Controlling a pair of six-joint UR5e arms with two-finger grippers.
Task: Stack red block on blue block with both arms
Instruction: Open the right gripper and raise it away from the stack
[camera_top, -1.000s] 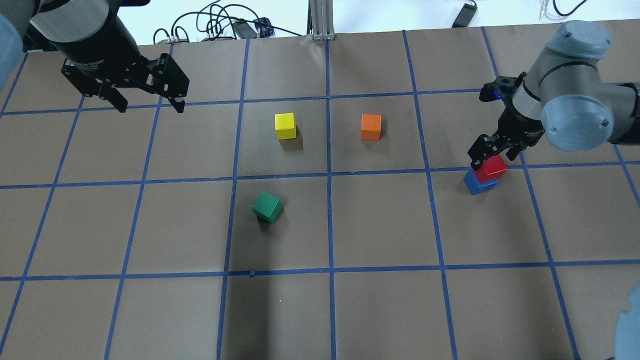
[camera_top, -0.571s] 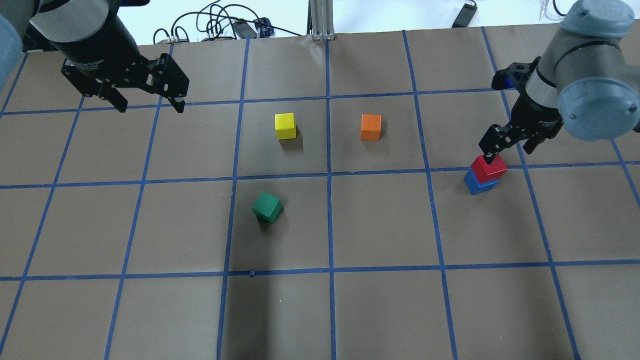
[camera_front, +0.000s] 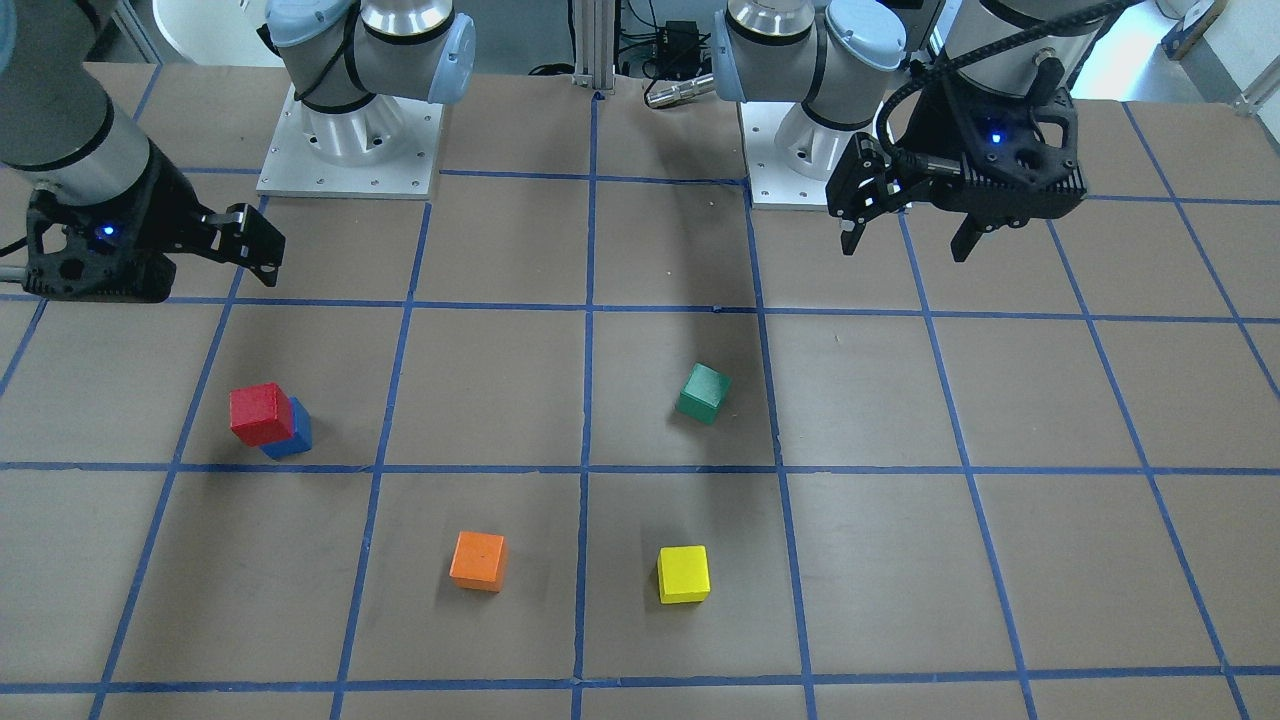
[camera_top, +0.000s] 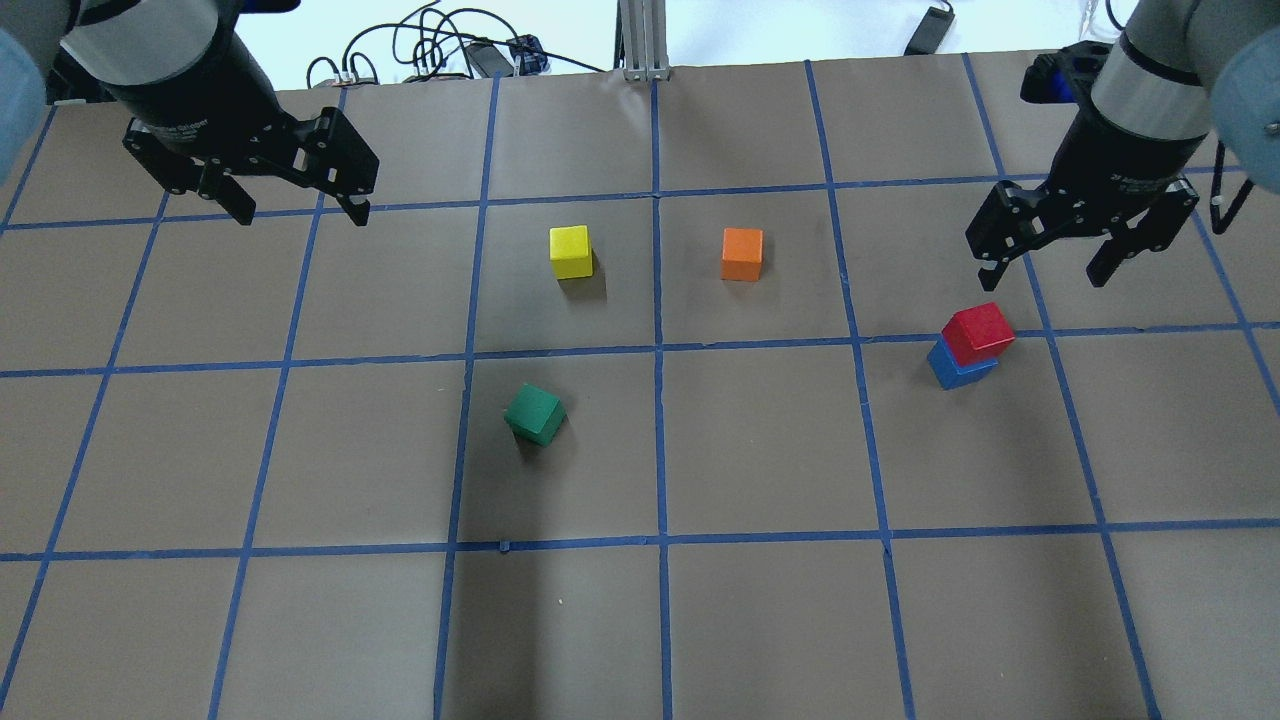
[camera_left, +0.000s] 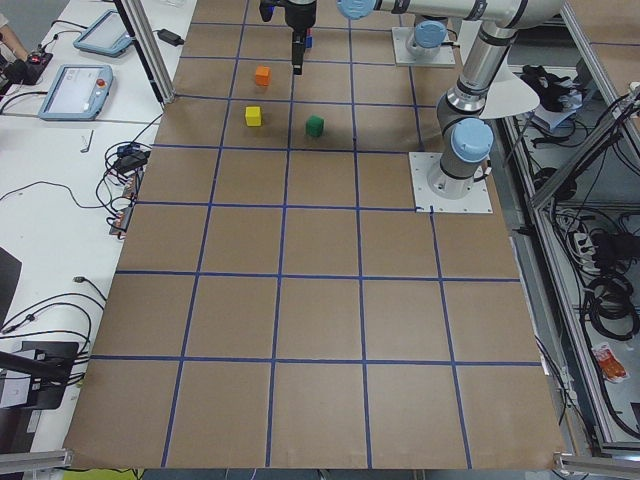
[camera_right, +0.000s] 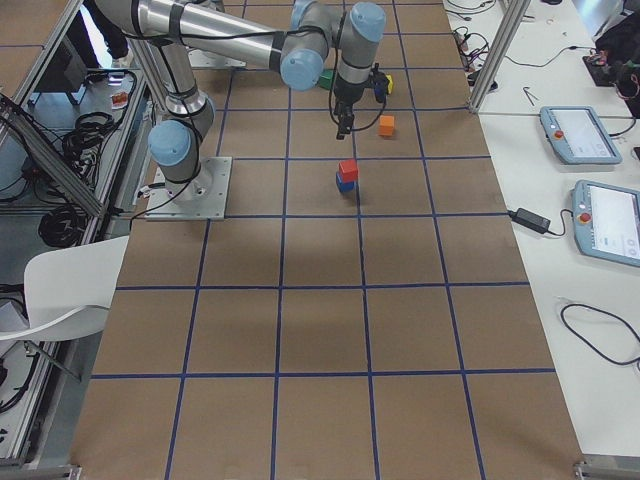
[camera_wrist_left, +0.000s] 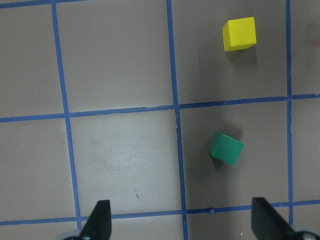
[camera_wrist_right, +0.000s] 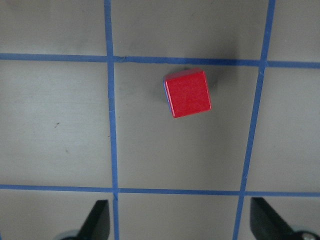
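Note:
The red block (camera_top: 978, 332) sits on top of the blue block (camera_top: 958, 370), slightly offset, at the table's right side. The stack also shows in the front-facing view, red block (camera_front: 261, 413) on blue block (camera_front: 295, 440). In the right wrist view the red block (camera_wrist_right: 187, 93) covers almost all of the blue one. My right gripper (camera_top: 1045, 270) hangs open and empty above and behind the stack, touching nothing. My left gripper (camera_top: 300, 212) is open and empty, raised over the far left of the table.
A yellow cube (camera_top: 570, 251) and an orange cube (camera_top: 742, 254) stand at mid table towards the back. A green cube (camera_top: 534, 414) lies turned at an angle nearer the front, below the left gripper's camera (camera_wrist_left: 226, 148). Cables lie beyond the far edge.
My right gripper has risen and drawn back from the red block, which stays on the blue block. The left arm has not moved.

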